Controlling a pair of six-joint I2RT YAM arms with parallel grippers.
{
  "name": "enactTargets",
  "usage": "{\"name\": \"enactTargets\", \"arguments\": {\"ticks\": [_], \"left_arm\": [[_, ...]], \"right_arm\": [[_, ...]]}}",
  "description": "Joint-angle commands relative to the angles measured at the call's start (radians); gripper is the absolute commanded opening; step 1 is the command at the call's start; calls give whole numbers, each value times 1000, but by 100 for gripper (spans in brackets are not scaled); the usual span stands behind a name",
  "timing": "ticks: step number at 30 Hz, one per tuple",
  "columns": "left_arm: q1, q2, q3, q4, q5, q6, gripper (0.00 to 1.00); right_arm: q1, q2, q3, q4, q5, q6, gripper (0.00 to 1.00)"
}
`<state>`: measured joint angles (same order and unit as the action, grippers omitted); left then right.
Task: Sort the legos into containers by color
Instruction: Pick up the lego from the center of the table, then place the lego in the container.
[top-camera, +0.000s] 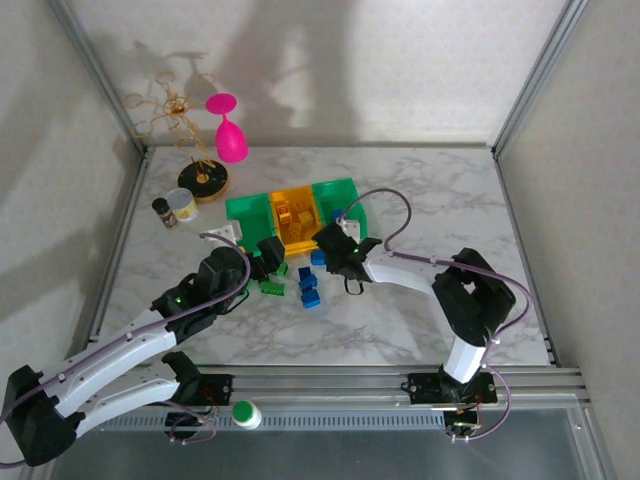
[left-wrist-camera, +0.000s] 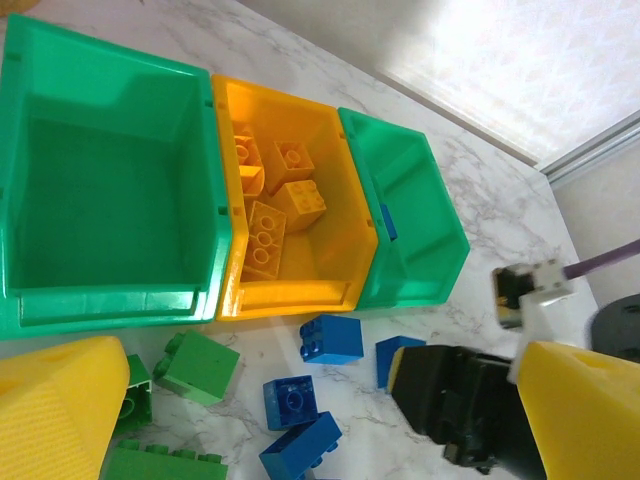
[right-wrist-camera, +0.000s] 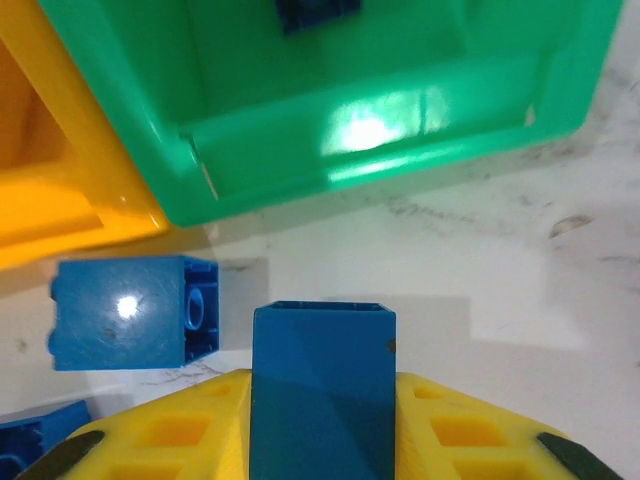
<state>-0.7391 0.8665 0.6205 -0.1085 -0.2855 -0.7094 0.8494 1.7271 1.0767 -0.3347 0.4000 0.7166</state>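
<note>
My right gripper (right-wrist-camera: 322, 405) is shut on a blue lego (right-wrist-camera: 322, 380), just in front of the right green container (right-wrist-camera: 400, 130), which holds one blue lego (right-wrist-camera: 315, 12). Another blue lego (right-wrist-camera: 120, 312) lies to its left. In the left wrist view the three containers stand in a row: an empty green one (left-wrist-camera: 100, 180), a yellow-orange one (left-wrist-camera: 290, 297) with several yellow legos (left-wrist-camera: 265, 235), and the right green one (left-wrist-camera: 415, 230). My left gripper (left-wrist-camera: 320, 440) hangs open over loose blue legos (left-wrist-camera: 290, 402) and green legos (left-wrist-camera: 197, 366).
At the back left stand a pink goblet (top-camera: 230, 130), a gold wire ornament (top-camera: 200, 180), a small lidded jar (top-camera: 182, 207) and a dark bottle (top-camera: 163, 212). A green-capped bottle (top-camera: 245, 413) lies by the near rail. Metal frame posts border the table.
</note>
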Motion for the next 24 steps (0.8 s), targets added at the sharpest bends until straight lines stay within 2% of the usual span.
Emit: {"name": "enactTargets", "arguments": {"ticks": [1, 8, 13, 14, 24], "left_arm": [[-8, 19, 40, 3, -26, 20, 100], [-8, 62, 83, 26, -46, 49, 100], [-3, 95, 110, 50, -57, 69, 100], [-2, 102, 115, 51, -57, 72, 100], [23, 148, 129, 64, -53, 81, 100]], "right_arm": [[-29, -70, 28, -34, 27, -47, 34], [-106, -49, 126, -18, -1, -145, 35], [-150, 40, 235, 22, -65, -200, 34], [-177, 58, 258, 30, -69, -212, 34], [-221, 249, 431, 42, -91, -284, 34]]}}
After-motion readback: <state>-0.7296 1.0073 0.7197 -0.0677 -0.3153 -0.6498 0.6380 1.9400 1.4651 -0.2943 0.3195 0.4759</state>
